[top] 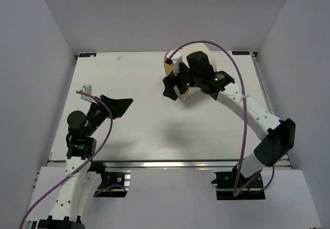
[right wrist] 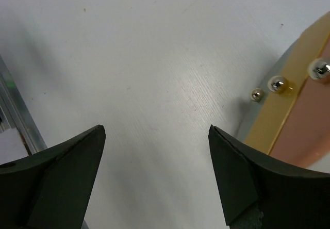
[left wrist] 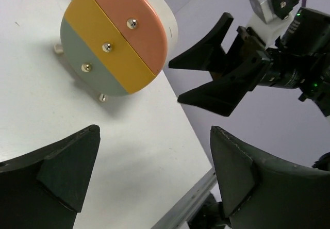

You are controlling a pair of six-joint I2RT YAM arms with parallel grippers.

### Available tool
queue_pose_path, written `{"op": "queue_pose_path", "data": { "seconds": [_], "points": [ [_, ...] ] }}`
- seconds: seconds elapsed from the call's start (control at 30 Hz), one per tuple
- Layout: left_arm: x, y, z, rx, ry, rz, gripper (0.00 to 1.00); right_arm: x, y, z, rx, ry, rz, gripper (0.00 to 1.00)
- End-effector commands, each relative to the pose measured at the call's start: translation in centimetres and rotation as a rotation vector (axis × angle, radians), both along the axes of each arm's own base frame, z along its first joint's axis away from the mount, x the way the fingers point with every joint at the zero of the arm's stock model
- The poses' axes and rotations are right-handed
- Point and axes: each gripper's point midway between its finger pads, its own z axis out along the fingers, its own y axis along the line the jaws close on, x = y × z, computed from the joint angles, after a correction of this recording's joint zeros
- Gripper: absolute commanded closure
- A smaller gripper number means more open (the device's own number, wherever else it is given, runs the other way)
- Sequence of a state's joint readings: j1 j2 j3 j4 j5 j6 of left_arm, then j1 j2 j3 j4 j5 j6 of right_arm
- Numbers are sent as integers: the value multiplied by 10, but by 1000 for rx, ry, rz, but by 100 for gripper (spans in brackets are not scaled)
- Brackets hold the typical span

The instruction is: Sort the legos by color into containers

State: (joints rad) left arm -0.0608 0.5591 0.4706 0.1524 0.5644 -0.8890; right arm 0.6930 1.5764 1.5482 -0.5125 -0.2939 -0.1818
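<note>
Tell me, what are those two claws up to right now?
Left gripper open, empty. Right gripper open, empty, beside the drum, near its striped end. No legos in view on any camera.

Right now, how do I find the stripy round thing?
Start at the white table; near its far edge, beside the right arm's black hand, lies a cream round drum. Only its flat face is striped pink, yellow and grey-green, with small brass knobs.
</note>
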Motion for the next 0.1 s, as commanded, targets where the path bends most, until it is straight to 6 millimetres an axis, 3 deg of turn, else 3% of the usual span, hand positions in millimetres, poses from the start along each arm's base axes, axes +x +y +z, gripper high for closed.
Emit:
{"op": "queue_pose_path", "data": {
  "seconds": [0.0,0.07],
  "points": [
    [-3,0,7,96,-42,-10,3,10,-8,21,86,-35,-92,15],
    [-3,0,6,117,-43,-15,3,24,-18,25,96,-59,-192,12]
  ]
}}
